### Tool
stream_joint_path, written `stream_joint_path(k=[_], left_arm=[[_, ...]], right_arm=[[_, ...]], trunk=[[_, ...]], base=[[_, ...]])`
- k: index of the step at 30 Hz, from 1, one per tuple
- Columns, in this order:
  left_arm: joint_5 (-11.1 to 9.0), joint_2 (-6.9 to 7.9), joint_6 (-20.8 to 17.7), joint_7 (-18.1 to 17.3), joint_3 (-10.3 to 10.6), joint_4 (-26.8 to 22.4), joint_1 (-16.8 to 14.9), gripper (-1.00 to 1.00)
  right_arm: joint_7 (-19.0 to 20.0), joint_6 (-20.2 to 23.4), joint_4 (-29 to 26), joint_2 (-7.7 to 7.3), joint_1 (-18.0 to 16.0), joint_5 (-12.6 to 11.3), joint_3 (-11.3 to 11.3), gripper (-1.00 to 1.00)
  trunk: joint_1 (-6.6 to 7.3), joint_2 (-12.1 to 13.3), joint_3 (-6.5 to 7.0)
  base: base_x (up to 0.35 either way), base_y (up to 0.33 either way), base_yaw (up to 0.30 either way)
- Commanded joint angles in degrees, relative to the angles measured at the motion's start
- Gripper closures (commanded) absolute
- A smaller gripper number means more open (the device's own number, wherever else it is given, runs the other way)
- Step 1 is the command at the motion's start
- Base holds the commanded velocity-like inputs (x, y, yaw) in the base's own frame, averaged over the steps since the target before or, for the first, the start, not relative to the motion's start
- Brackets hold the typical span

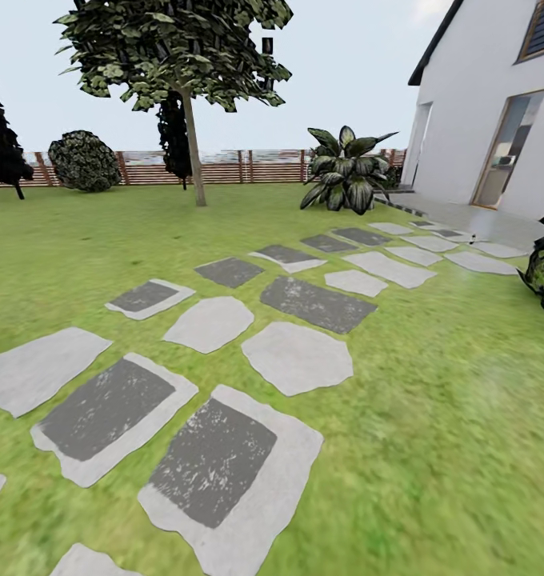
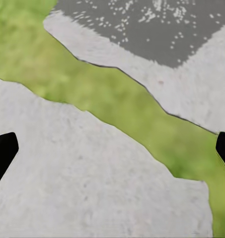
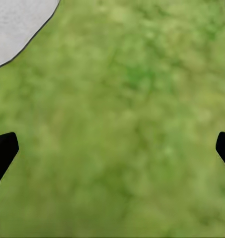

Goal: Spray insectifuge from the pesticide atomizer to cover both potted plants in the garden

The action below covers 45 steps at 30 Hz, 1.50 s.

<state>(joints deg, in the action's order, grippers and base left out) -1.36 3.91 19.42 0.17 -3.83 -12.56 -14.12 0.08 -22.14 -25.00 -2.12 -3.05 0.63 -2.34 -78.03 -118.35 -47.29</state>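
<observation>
We find the green lawn [image 1: 432,416] of the garden crossed by flat grey stepping stones [image 1: 296,356] running toward the white house [image 1: 480,104]. What is likely the spray bottle stands far ahead to the right, on the stones near the house; small potted plants are nowhere in sight. Both arms hang pointing down: left pincer [image 2: 112,148] apart over stone, right pincer [image 3: 112,148] apart over grass.

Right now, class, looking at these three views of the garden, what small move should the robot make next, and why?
Probably keep rolling forward along the stepping-stone path while scanning the lawn. Both grippers, left gripper and right gripper, hang open over stone and grass, holding nothing. Ahead stand a tree, the slat fence and a house, so there is nothing yet within reach to grasp.
</observation>
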Motion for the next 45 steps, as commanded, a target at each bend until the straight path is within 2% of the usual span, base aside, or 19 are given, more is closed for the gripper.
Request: stream_joint_path(k=[1,23,45], left_arm=[[-0.1,0.02,0.2,-0.1,-0.1,0.0,0.0,-1.0],[-0.2,0.4,0.2,-0.3,-0.3,0.0,0.0,-1.0],[-0.2,0.4,0.2,-0.3,-0.3,0.0,0.0,-1.0]], right_arm=[[0.0,-0.2,0.0,0.01,0.0,0.1,-0.1,-1.0],[0.0,-0.2,0.0,0.01,0.0,0.1,-0.1,-1.0],[-0.2,-0.2,0.0,0.01,0.0,0.0,-0.2,-1.0]], trunk=[[-0.03,0.0,-0.05],[-0.03,0.0,-0.05],[-0.03,0.0,-0.05]], base=[[0.342,0.03,0.0],[0.315,0.003,0.0],[0.335,0.082,0.0]])
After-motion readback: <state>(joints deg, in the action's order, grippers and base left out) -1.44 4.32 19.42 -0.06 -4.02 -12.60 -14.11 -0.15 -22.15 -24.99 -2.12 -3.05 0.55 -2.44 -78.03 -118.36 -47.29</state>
